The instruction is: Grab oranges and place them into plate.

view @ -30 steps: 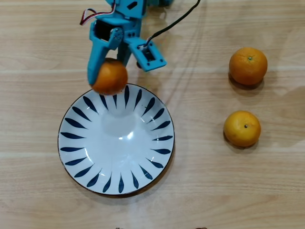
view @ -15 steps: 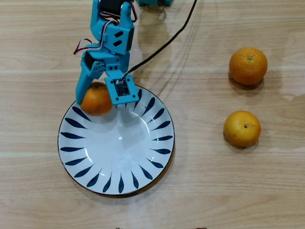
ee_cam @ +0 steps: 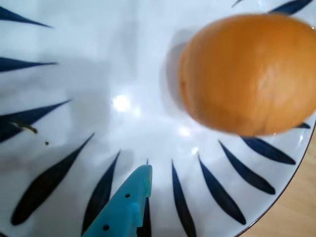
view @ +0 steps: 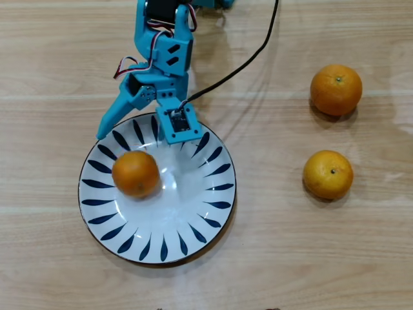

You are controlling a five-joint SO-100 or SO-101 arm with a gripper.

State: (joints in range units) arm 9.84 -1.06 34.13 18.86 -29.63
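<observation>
Resting inside the plate (view: pixel 193 226), left of its centre, we see one orange (view: pixel 135 173); it is round, with no stem dot showing. Our gripper (view: pixel 139 132) hangs spread and empty over the rim. Two oranges (view: pixel 335 89) (view: pixel 328 174) sit apart on the counter (view: pixel 322 258).

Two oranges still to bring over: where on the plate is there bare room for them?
The plate is bare across its centre, right and bottom in the overhead view. The orange fills the upper left, and the open gripper crowds the top rim.
</observation>
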